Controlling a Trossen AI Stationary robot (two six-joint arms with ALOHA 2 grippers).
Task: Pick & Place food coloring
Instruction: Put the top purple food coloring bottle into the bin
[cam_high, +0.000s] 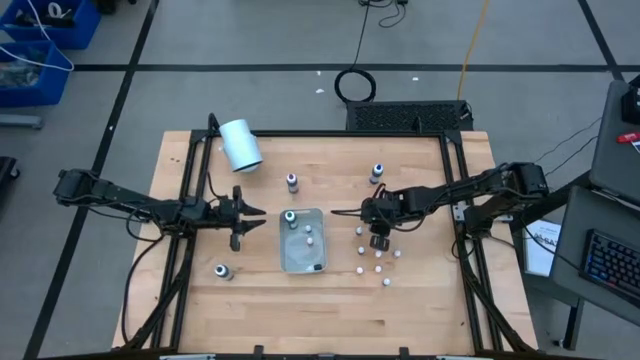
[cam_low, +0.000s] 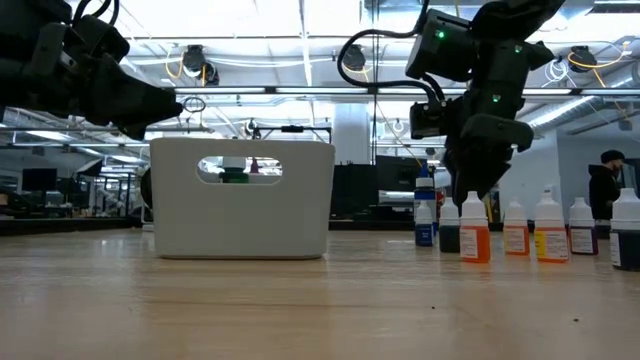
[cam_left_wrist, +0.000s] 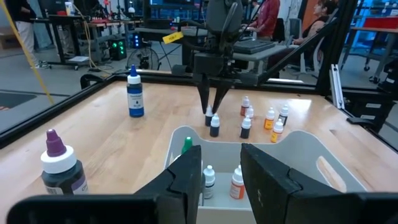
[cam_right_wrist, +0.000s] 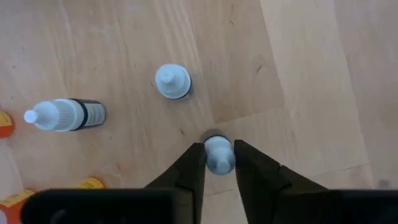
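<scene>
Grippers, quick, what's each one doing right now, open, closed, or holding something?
Left gripper: open, empty, beside the white tray.
Right gripper: fingers on either side of a food coloring bottle's cap; a firm grip cannot be told.

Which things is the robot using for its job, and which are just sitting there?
Part of the job:
- tiny white-capped food coloring bottles standing on the wooden table
- the one small bottle between the right gripper fingers
- white rectangular plastic tray with a few bottles inside

Just sitting there:
- big white cylinder lying on its side
- left gripper, waiting beside the tray
</scene>
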